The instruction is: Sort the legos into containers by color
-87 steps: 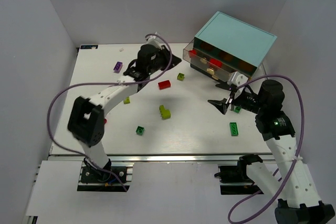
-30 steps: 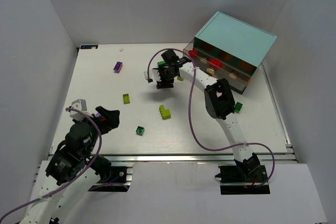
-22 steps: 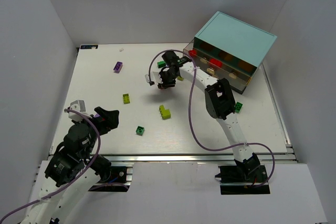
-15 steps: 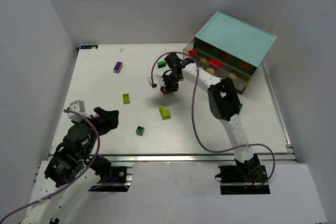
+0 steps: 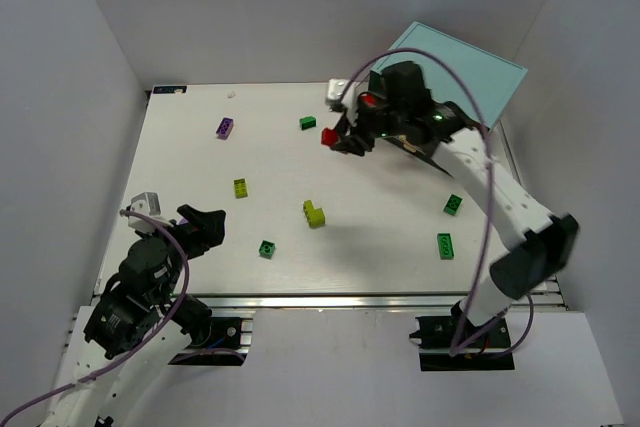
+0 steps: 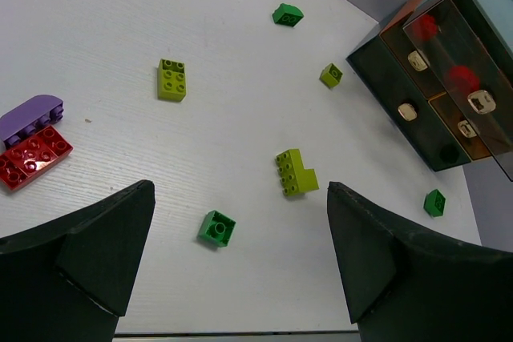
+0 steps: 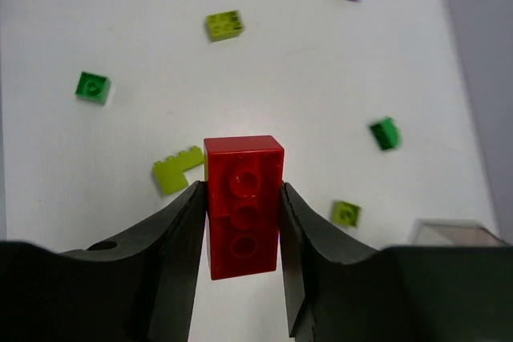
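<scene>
My right gripper (image 7: pixel 240 190) is shut on a red lego (image 7: pixel 243 167), held upright between its fingers above the table. From above, that red lego (image 5: pixel 329 135) hangs just left of the cabinet (image 5: pixel 470 62), whose containers (image 6: pixel 439 78) show red pieces inside in the left wrist view. Loose legos lie on the table: purple (image 5: pixel 225 128), dark green (image 5: pixel 307 123), lime (image 5: pixel 241 188), a lime L-shape (image 5: pixel 315 213) and green ones (image 5: pixel 267 248) (image 5: pixel 453 204). My left gripper (image 5: pixel 203 225) is open at the near left, holding nothing.
White walls enclose the table (image 5: pixel 180 147) on three sides. The right arm (image 5: pixel 500 197) reaches across the cabinet's front and hides most drawers from above. A purple brick (image 6: pixel 30 116) and a red brick (image 6: pixel 34 154) lie together near the left gripper.
The right gripper has lifted off the table with the red lego and swung back-right toward the cabinet. The left arm has moved back to the near left.
</scene>
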`<state>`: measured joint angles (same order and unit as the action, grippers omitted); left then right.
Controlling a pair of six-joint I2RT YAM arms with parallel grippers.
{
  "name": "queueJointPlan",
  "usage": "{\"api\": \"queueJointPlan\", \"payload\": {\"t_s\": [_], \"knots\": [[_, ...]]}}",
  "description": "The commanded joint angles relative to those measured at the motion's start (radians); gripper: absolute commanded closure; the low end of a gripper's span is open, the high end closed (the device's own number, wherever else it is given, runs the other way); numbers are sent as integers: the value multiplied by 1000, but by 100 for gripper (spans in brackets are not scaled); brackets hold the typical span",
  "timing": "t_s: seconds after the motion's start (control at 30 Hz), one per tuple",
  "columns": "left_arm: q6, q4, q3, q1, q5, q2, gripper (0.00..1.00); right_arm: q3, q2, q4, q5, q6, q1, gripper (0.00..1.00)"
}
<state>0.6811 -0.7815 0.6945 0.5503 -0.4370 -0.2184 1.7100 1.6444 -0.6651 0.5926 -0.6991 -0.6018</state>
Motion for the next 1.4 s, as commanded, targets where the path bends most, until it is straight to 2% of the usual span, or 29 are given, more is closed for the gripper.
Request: {"api": "queueJointPlan", "payload": {"t_s": [0.0, 0.1, 0.3, 0.37, 0.6, 0.63, 0.73, 0.9, 0.93, 1.07, 1.17, 1.23, 1.27, 1.3, 1.33, 1.37], "knots": [[5, 7, -7, 3, -5, 16, 3, -69, -98, 127, -162, 194, 46, 100], [3, 8, -7, 3, 1, 20, 3, -84, -147, 147, -278, 207, 131, 100], [0, 8, -9, 3, 12, 36, 3, -86, -181, 185, -387, 165, 232, 98], [-2, 8, -7, 3, 15, 39, 3, -43, -143, 167, -387, 151, 267, 93], [5, 1, -7, 3, 14, 68, 3, 5, -55, 150, -361, 115, 346, 85], [8, 4, -7, 3, 14, 73, 3, 8, -48, 130, -355, 112, 355, 78], [9, 1, -7, 3, 12, 73, 3, -3, -32, 140, -347, 105, 379, 67], [12, -2, -7, 3, 7, 67, 3, 22, 9, 130, -329, 99, 413, 56], [15, -2, -6, 3, 7, 63, 3, 31, 14, 118, -321, 99, 418, 39], [17, 1, -10, 3, 3, 56, 3, 34, -24, 119, -272, 125, 433, 19], [34, -1, -12, 3, -14, 15, 10, 2, -113, 139, -214, 174, 433, 19], [58, -28, 0, 3, -45, -48, 29, -62, -190, 179, -183, 223, 435, 22], [83, -39, 5, 3, -52, -70, 37, -96, -286, 188, -115, 246, 430, 26], [101, -54, 7, 3, -61, -106, 46, -146, -352, 243, -67, 312, 428, 35], [122, -64, 7, 3, -75, -120, 61, -217, -418, 307, -16, 366, 425, 57], [159, -64, 0, 3, -75, -133, 67, -407, -572, 391, 106, 430, 428, 66]]}}
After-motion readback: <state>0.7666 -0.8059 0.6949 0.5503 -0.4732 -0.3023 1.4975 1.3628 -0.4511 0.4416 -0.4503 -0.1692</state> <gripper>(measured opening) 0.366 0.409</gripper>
